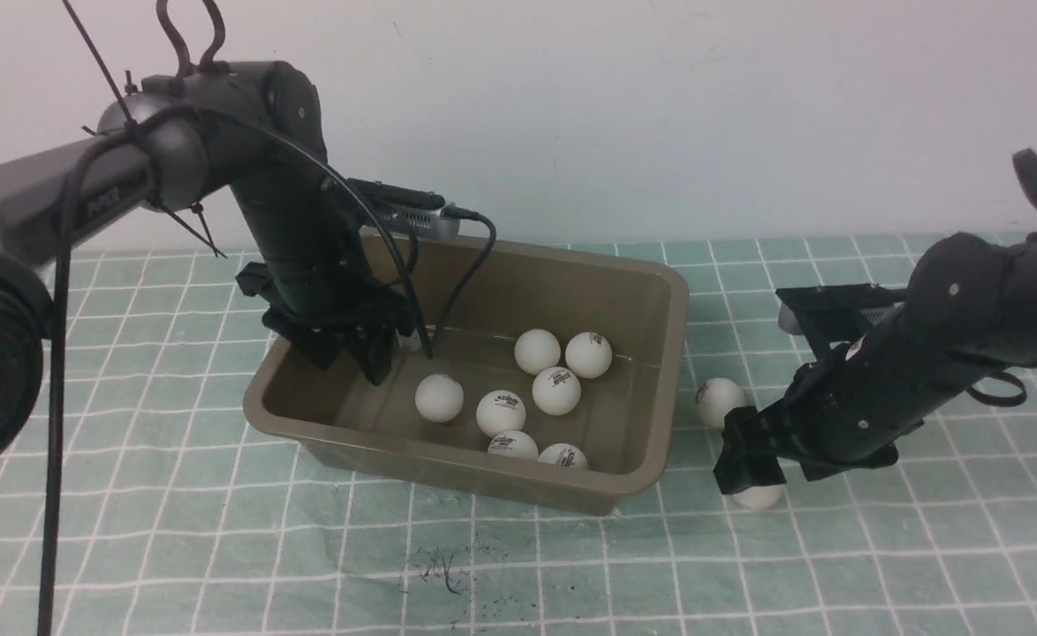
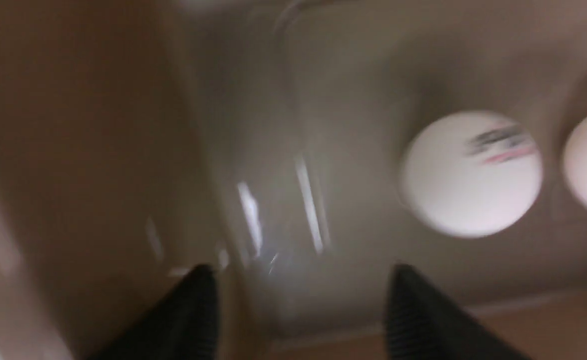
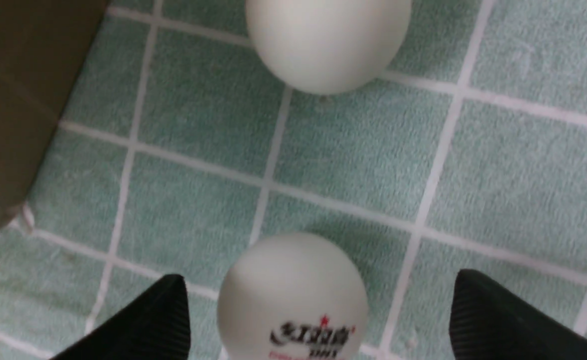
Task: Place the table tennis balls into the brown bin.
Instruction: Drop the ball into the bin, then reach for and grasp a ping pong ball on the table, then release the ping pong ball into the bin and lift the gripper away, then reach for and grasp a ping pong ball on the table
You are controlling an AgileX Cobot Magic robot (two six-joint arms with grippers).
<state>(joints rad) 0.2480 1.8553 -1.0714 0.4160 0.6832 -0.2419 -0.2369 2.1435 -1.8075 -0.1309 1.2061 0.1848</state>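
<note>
The brown bin (image 1: 664, 353) stands mid-table with several table tennis balls (image 1: 556, 390) on its floor. My left gripper (image 1: 355, 353) hangs inside the bin's left end. In the left wrist view it (image 2: 301, 280) is open and empty over the bin floor (image 2: 283, 125), with a ball (image 2: 472, 172) off to one side. Right of the bin, my right gripper (image 1: 748, 464) is low over a ball (image 1: 759, 497) on the cloth. The right wrist view shows that logo ball (image 3: 293, 295) between the open fingers (image 3: 488, 310) with gaps on both sides. A second loose ball (image 1: 718, 400) (image 3: 328, 40) lies just beyond.
A green cloth with a white grid (image 1: 218, 548) covers the table. The bin's outer corner (image 3: 13, 100) is close beside the right gripper. A pale wall stands behind the table. Cables (image 1: 465, 283) hang off the left arm into the bin.
</note>
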